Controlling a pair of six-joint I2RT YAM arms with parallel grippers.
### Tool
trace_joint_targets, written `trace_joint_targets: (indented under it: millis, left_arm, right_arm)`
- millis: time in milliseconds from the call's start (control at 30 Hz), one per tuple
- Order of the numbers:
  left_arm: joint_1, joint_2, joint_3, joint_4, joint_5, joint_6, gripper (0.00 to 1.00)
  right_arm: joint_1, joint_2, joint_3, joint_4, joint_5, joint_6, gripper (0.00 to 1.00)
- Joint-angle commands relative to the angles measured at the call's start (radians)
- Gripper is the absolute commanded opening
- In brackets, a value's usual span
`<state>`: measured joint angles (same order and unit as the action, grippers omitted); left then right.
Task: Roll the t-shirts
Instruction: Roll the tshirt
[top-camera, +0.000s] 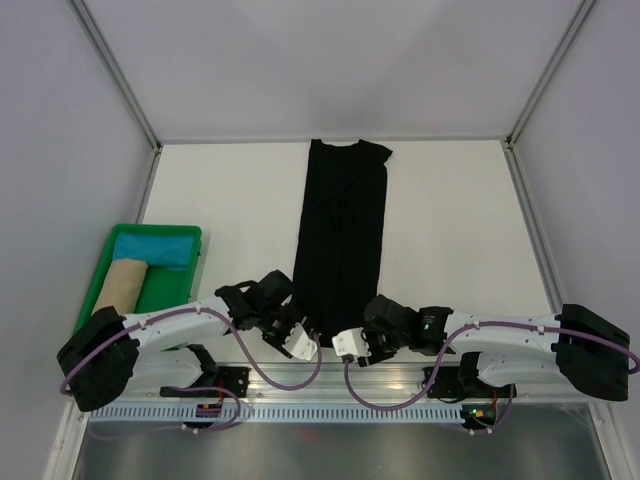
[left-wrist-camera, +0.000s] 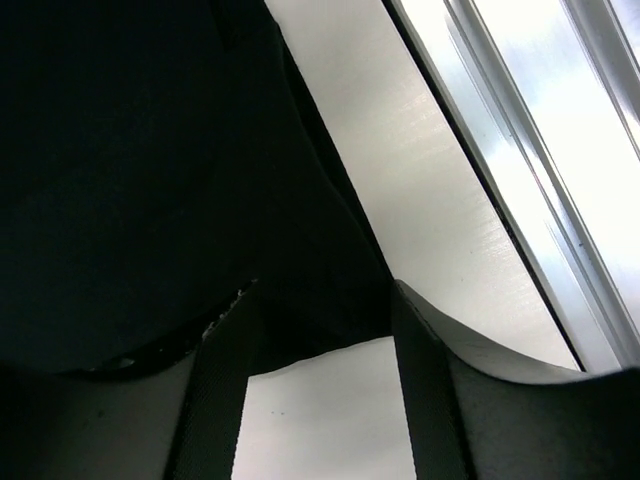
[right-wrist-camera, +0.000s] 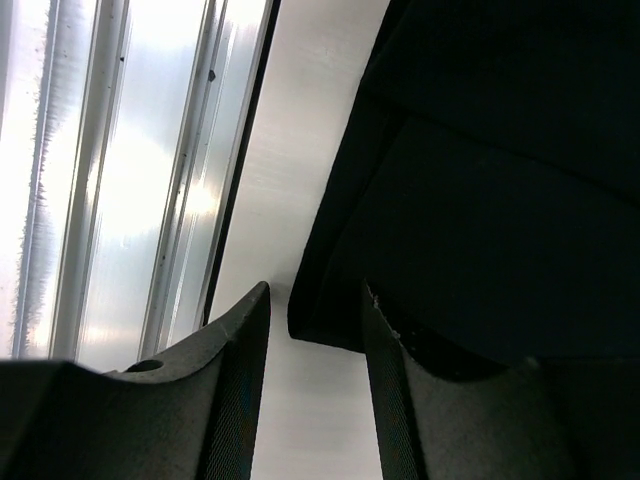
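Top view: the t-shirt lies flat on the table, folded into a long narrow strip. Its near hem lies where the tips of the left arm and right arm meet. A green tray sits beyond the left arm

Left wrist view: the left fingers stand apart and grip nothing. The hem crosses the gap at their tips, with bare table behind it. The rest of the t-shirt extends ahead and left

Right wrist view: the right fingers are parted, nothing clamped. A hem corner of the t-shirt lies between the tips, its cloth ahead and right
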<state>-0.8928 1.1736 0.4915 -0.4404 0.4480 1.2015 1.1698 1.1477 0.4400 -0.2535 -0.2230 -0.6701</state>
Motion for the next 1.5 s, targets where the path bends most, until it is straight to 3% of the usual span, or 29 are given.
trace_joint_targets:
  millis: [0, 133, 333, 533, 867, 933, 967, 1100, 1233, 1467]
  left_arm:
    - [-0.006, 0.003, 0.015, -0.11, -0.002, 0.136, 0.63]
    - [-0.005, -0.009, 0.071, -0.196, 0.044, 0.193, 0.68]
    - [-0.006, 0.014, 0.114, -0.274, 0.054, 0.224, 0.7]
    - [-0.011, 0.049, 0.073, -0.193, 0.054, 0.173, 0.66]
    - [-0.018, 0.115, 0.056, -0.061, 0.024, 0.135, 0.3]
    - [-0.018, 0.129, 0.068, -0.057, 0.037, 0.115, 0.17]
    - [-0.018, 0.132, 0.074, -0.052, 0.037, 0.071, 0.03]
    - [-0.003, 0.136, 0.143, -0.081, 0.024, -0.083, 0.02]
    - [0.067, 0.138, 0.228, -0.217, 0.182, -0.19, 0.02]
    - [0.187, 0.176, 0.266, -0.241, 0.328, -0.364, 0.02]
  right_arm:
    - [0.005, 0.009, 0.005, -0.056, 0.01, -0.035, 0.48]
    - [0.005, 0.004, 0.009, -0.092, 0.023, -0.045, 0.42]
    - [0.005, -0.008, 0.012, -0.099, 0.027, -0.051, 0.24]
    - [0.007, -0.02, 0.014, -0.092, 0.016, -0.052, 0.15]
    - [0.004, -0.04, 0.009, -0.089, 0.008, -0.043, 0.05]
    - [0.005, -0.039, 0.012, -0.093, 0.001, -0.039, 0.03]
    - [0.005, -0.039, 0.017, -0.095, 0.001, -0.034, 0.02]
    - [-0.005, -0.051, 0.034, -0.125, -0.015, -0.022, 0.0]
    - [-0.1, -0.055, 0.063, -0.156, -0.142, -0.031, 0.0]
    - [-0.26, 0.021, 0.146, -0.185, -0.277, -0.037, 0.0]
